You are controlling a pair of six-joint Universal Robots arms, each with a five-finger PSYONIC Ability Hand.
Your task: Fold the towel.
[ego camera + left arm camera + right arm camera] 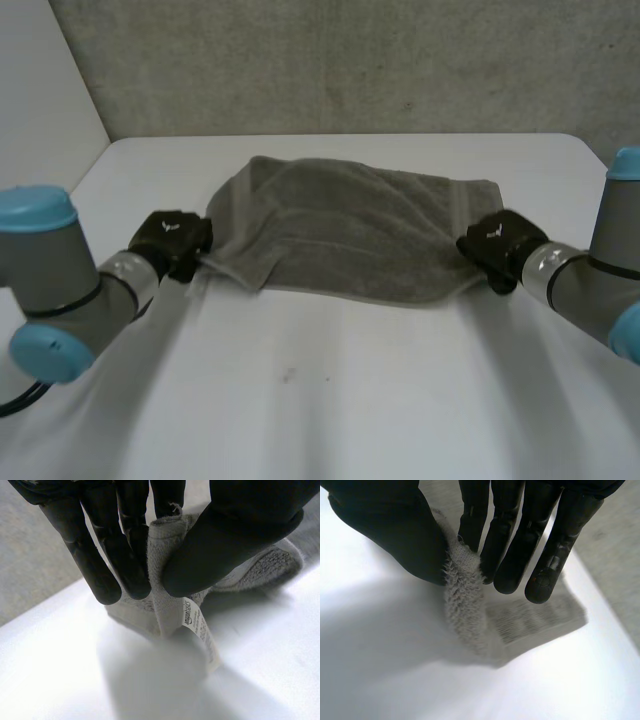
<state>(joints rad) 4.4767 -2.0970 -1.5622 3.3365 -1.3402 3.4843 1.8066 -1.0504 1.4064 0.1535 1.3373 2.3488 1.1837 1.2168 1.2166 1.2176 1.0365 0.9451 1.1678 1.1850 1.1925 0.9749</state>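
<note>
— White counter (320, 400) nearest the camera, bare along its front. What comes next?
— Two arms, grey with light-blue caps, reaching in from either side. The left hand (170, 240) sits at the left near corner of the towel (350, 235). The right hand (497, 245) sits at its right edge, close to the near corner.
— How are the fingers on the left?
— In the left wrist view the fingers (125, 565) and the thumb (230, 535) pinch a fold of grey terry between them. A white label (197, 625) hangs from the cloth just below the thumb, down toward the counter.
— And on the right?
— Same kind of hold: the fingers (515, 545) press a raised edge of the towel against the thumb (395, 535). The rest of the cloth lies flat beyond the fingertips.
— Where does the towel lie?
— Between both hands, across the counter's far half, rumpled, its left part bunched and creased. Behind it stands a grey speckled wall (350, 60).
</note>
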